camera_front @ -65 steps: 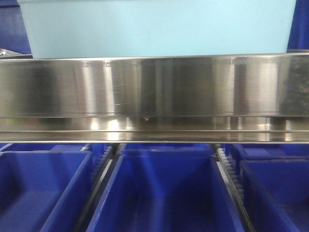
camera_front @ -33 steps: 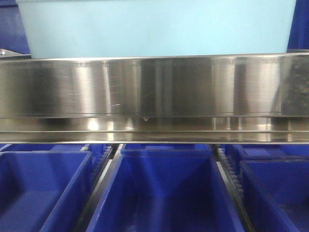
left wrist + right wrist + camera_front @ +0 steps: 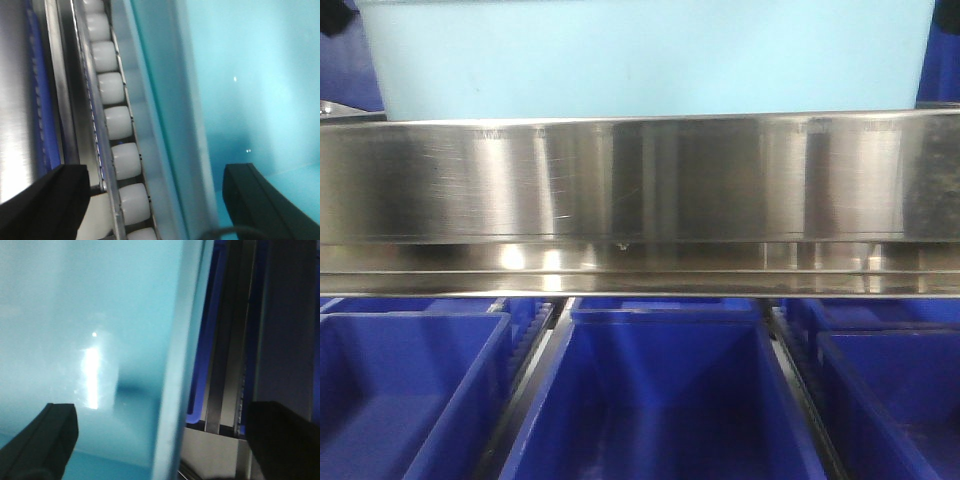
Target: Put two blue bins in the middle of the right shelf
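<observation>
One pale aqua blue bin (image 3: 650,55) sits on the shelf tier behind the broad stainless front rail (image 3: 640,180) of the right shelf middle. In the left wrist view my left gripper (image 3: 157,200) is open, its black fingers (image 3: 47,200) straddling the left wall and rim of the bin (image 3: 250,75) without touching it. The right gripper (image 3: 165,440) is open too, one finger (image 3: 42,440) inside the bin (image 3: 90,315) and the other outside its right wall.
White rollers (image 3: 120,122) run in a metal track beside the bin's left wall. Dark royal-blue crates (image 3: 660,400) fill the tier below the rail, and another dark blue crate edge (image 3: 200,390) lies just right of the bin.
Both my black grippers have come into view at the bin's upper sides; the pale bin stays behind the rail, with only a slight shift at its left edge.
</observation>
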